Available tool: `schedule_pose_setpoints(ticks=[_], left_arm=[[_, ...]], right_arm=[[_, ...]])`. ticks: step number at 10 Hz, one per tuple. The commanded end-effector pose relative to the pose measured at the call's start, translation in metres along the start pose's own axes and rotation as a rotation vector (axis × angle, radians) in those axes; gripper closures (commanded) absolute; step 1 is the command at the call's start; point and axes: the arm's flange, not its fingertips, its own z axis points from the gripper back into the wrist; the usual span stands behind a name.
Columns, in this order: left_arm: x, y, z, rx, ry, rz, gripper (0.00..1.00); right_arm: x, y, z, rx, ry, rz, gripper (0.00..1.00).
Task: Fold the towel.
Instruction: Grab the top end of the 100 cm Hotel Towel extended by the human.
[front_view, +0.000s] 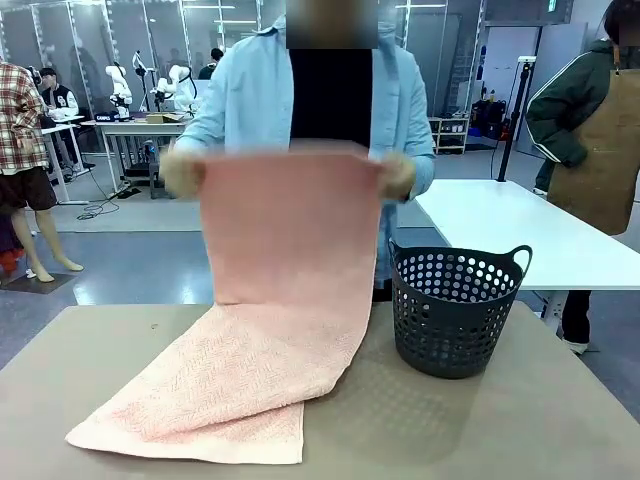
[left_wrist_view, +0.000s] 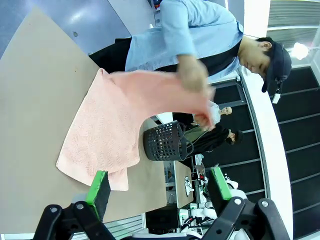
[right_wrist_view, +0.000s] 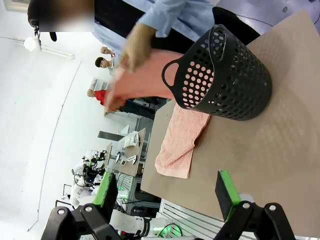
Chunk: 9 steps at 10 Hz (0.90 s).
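Across counter (front_view: 480, 420), person's hands (front_view: 180, 172) hold towel (front_view: 270, 330) by far end, raised; near end lies flat on counter, beside basket (front_view: 455, 310). Left jaws, right jaws wide open, empty.

We saw a dark perforated two-handled plastic basket (front_view: 455, 315) standing upright on the tan worktop (front_view: 500, 430) toward its right side, with a white table (front_view: 500, 230) farther off behind it.

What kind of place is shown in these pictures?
Probably a lab or workshop hall rather than a home: a plain work table, a white table behind it, glass partitions along the back and a bare, shiny grey floor.
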Motion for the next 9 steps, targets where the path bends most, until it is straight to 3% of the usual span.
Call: schedule_pose_setpoints(ticks=[1, 9], left_arm=[[-0.0012, 0.0001, 0.0012, 0.001, 0.010, 0.002, 0.00], [-0.0012, 0.0001, 0.0012, 0.001, 0.010, 0.002, 0.00]], right_arm=[[0.0015, 0.0014, -0.0004, 0.008, -0.006, -0.002, 0.00], [0.0015, 0.0014, -0.0004, 0.008, -0.006, -0.002, 0.00]])
